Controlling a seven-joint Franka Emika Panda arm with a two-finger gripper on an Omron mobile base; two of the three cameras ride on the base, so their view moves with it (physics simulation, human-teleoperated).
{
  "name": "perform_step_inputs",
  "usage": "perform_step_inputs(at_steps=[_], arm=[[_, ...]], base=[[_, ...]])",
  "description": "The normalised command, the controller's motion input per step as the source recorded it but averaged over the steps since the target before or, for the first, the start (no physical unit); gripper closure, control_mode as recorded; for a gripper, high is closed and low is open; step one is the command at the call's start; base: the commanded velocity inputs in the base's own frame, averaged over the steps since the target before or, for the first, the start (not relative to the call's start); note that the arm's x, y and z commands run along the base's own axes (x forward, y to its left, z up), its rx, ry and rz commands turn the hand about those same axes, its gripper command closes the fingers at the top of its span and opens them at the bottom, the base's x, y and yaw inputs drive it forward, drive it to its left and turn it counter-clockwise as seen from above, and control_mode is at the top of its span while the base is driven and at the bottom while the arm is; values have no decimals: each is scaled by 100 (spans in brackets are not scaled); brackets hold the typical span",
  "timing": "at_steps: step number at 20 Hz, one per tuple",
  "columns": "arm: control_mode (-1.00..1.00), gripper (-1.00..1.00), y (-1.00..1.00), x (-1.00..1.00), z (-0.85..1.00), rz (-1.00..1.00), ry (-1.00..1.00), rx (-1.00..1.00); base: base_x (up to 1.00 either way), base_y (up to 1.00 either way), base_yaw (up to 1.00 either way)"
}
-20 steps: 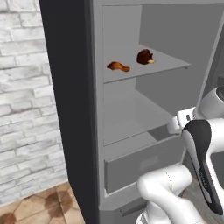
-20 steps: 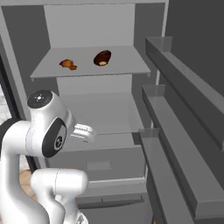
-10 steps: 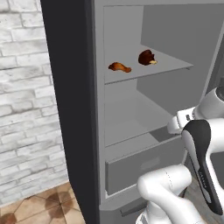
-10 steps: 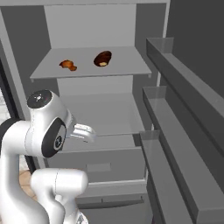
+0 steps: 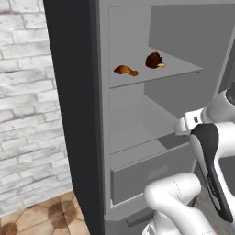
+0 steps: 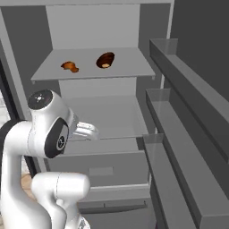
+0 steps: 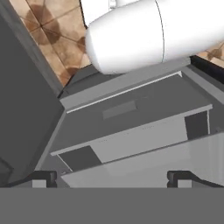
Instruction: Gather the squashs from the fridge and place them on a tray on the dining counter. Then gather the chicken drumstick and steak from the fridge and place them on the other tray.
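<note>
chicken drumstick (image 5: 125, 70): on the upper shelf of the fridge (image 5: 73, 114), beside the steak (image 5: 154, 60).
Change: the arm has risen slightly over the last second.
gripper (image 7: 112, 177): jaws wide, empty, so your meat pick hasn't begun.

Base cameras creep slightly: in the left base view the fridge (image 5: 82, 114) frame edges right, and the chicken drumstick (image 5: 125, 70) and steak (image 5: 154, 60) on the shelf (image 5: 156, 73) drift right with it. That's view motion, not the items moving. Arm pose has changed slightly, the gripper is a little higher.
</note>
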Motion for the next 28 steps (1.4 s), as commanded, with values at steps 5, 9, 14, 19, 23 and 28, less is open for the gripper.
perform_step_inputs(at_steps=[5, 9, 14, 19, 23, 28], arm=[[-100, -100, -1, 0, 91, 3, -33, -10], [-100, -100, 2, 24, 85, 1, -23, -8], [-100, -100, 0, 63, 63, 2, -9, -5], [-100, -100, 1, 57, 35, 0, -6, -7], [-100, -100, 0, 58, 30, 0, -1, -3], [-100, -100, 0, 50, 28, 2, 0, 0]], base=[[0, 0, 0], [0, 0, 0], [0, 0, 0], [0, 0, 0], [0, 0, 0], [0, 0, 0]])
